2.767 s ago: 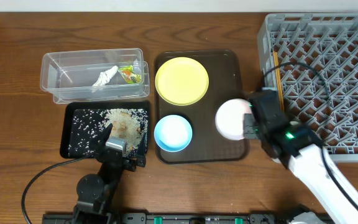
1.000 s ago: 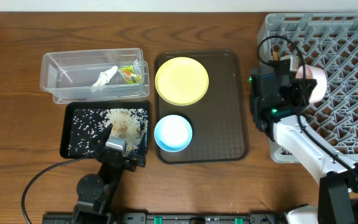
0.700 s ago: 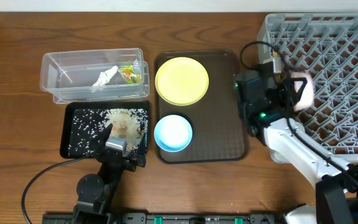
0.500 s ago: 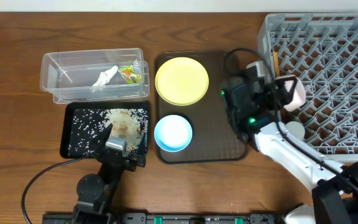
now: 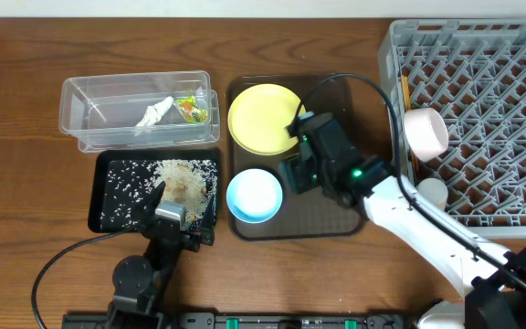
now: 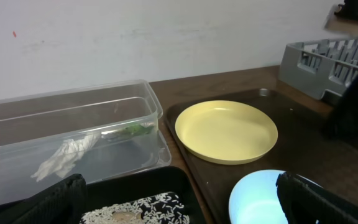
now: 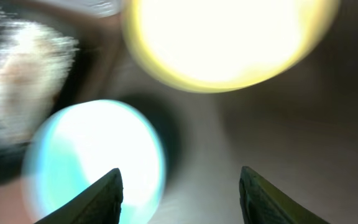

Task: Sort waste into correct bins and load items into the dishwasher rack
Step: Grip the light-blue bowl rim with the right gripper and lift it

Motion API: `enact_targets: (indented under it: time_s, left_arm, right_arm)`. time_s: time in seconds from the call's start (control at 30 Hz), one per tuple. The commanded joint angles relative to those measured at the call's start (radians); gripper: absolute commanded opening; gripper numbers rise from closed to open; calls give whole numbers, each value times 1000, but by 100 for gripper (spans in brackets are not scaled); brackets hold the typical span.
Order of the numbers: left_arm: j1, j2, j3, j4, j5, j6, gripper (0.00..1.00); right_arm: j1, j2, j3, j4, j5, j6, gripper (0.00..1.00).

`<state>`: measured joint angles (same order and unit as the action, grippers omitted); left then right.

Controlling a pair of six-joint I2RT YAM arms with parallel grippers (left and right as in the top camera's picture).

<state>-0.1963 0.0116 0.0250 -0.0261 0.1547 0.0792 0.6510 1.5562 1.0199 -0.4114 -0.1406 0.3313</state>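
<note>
Wood-grain tabltop (image 5: pixel 26 110) carrying everything, with a pale wall behind in the left wrist view. Clear plastic tub (image 5: pixel 136 111) at upper left, holding a crumpled white paper scrap (image 5: pixel 153 113) and a printed wrapper (image 5: pixel 190 108). Just below it, shallow black tray (image 5: pixel 108 192) strewn with white rice grains (image 5: pixel 126 183) and a beige crumb heap (image 5: pixel 185 181). Dark brown serving tray (image 5: pixel 336 91) in the middle, bearing a yellow plate (image 5: pixel 258 119) and, nearer the front edge, a light-blue bowl (image 5: pixel 254 196). Grey dishwasher rack (image 5: pixel 482 119) at far right, with a white bowl (image 5: pixel 426 132) tipped on its side at the rack's left edge and wooden chopsticks (image 5: pixel 406 100) lying along that same edge. Right hand (image 5: pixel 301 155) over the serving tray between plate and blue bowl, jaws parted and empty in the blurred wrist view, its black cable arching over the tray toward the rack. Left hand (image 5: pixel 179 224) parked at the black tray's front edge, spread wide open, gripping nothing.
</note>
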Motion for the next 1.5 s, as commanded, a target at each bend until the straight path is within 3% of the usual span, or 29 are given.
enact_targets:
  time_s: [0.0, 0.13, 0.17, 0.33, 0.53, 0.7, 0.87, 0.97, 1.07, 1.27, 1.47]
  left_arm:
    - [6, -8, -21, -24, 18, 6, 99]
    - [6, -8, -21, -24, 18, 6, 99]
    - [6, -8, -21, -24, 18, 6, 100]
    - [6, -8, -21, -24, 18, 6, 99]
    - [6, -8, -21, -24, 18, 6, 99]
    - [6, -8, -21, -24, 18, 6, 99]
    - [6, -8, -21, -24, 18, 6, 99]
    - [6, -8, -21, -24, 18, 6, 99]
    - [6, -8, -21, -24, 18, 6, 99]
    - [6, -8, -21, -24, 18, 6, 99]
    - [6, -8, -21, -24, 18, 6, 99]
  right_arm:
    - [56, 31, 4, -21, -86, 258, 56]
    - [83, 90, 4, -17, 21, 353, 49]
    - [82, 105, 4, -8, 20, 353, 44]
    - [81, 172, 4, -8, 29, 360, 39]
    - [79, 205, 4, -8, 40, 359, 8]
    - [58, 174, 5, -18, 40, 358, 1]
    - [18, 68, 5, -76, 110, 303, 1]
    - [-2, -45, 5, -107, 274, 164, 1]
    - [-11, -168, 10, -142, 592, 31, 1]
    - [-88, -318, 11, -128, 1205, -42, 1]
    - [-293, -285, 11, -26, 1303, -147, 1]
